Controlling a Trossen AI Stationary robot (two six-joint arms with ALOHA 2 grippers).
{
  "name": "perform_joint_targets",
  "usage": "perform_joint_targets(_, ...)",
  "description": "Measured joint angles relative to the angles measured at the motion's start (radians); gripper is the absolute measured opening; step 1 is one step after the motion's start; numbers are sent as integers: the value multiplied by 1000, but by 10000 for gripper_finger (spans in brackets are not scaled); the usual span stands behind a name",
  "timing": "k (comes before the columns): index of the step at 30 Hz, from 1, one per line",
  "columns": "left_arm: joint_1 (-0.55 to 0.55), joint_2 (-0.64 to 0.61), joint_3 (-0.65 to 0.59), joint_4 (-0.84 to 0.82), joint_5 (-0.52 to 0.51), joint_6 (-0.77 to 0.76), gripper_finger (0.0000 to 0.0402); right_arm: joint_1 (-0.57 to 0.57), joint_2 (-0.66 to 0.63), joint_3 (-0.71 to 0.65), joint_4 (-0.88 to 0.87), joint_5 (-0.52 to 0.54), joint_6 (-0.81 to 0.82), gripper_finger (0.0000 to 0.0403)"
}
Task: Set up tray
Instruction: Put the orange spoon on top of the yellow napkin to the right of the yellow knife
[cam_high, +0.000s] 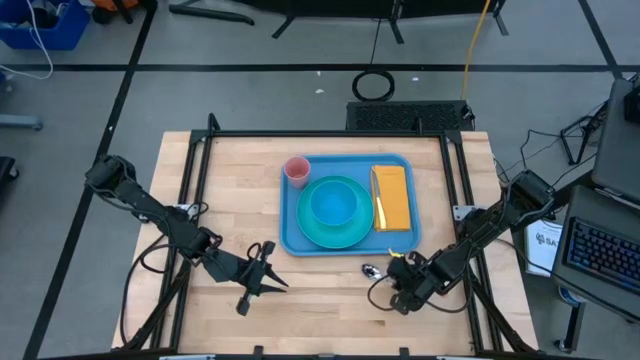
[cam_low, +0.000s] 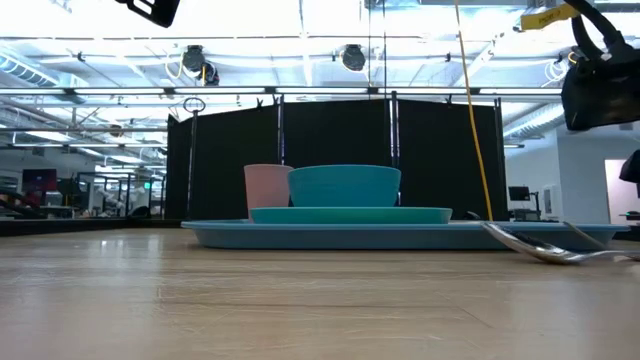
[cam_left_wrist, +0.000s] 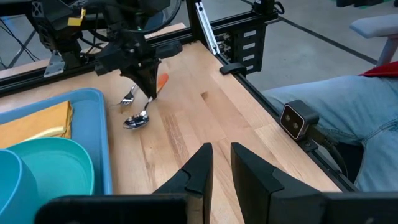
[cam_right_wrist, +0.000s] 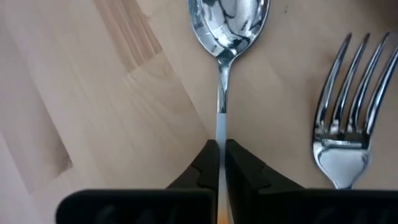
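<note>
The blue tray (cam_high: 300, 235) lies in the middle of the table. It holds a turquoise plate (cam_high: 350, 232) with a bowl (cam_high: 333, 205), a pink cup (cam_high: 297, 170) and a yellow folded napkin (cam_high: 392, 197). My right gripper (cam_high: 398, 273) is near the table's near edge, just off the tray's near right corner, shut on a metal spoon (cam_right_wrist: 229, 25). A fork (cam_right_wrist: 345, 124) lies on the wood beside the spoon. My left gripper (cam_high: 268, 272) hovers open over bare wood near the tray's near left corner, touching nothing. My right gripper pinches the spoon's thin handle (cam_right_wrist: 221, 127) between its two fingers (cam_right_wrist: 241, 163), along the handle's line and slanting down from the table's right. The handle rises toward the fingers while the spoon's bowl (cam_left_wrist: 135, 121) stays low at the wood; whether it touches, I cannot tell.
A black frame rail (cam_left_wrist: 227, 46) runs along the table's right edge. A small camera block (cam_left_wrist: 293, 120) sits at the near edge. A person's blue-clad leg (cam_left_wrist: 354, 112) shows beyond that edge. Bare wood (cam_high: 320, 290) lies between the two grippers.
</note>
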Motion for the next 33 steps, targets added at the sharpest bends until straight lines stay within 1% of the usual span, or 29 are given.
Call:
perform_joint_targets(9,0,0,0,0,0,0,63,-1,-2,1,65,40,19,1)
perform_joint_targets(12,0,0,0,0,0,0,63,-3,-10,0,57,63,31,1)
perform_joint_targets(19,0,0,0,0,0,0,62,-8,-25,0,40,69,53,1)
perform_joint_targets(33,0,0,0,-1,0,0,63,-7,-79,0,48,171,67,1)
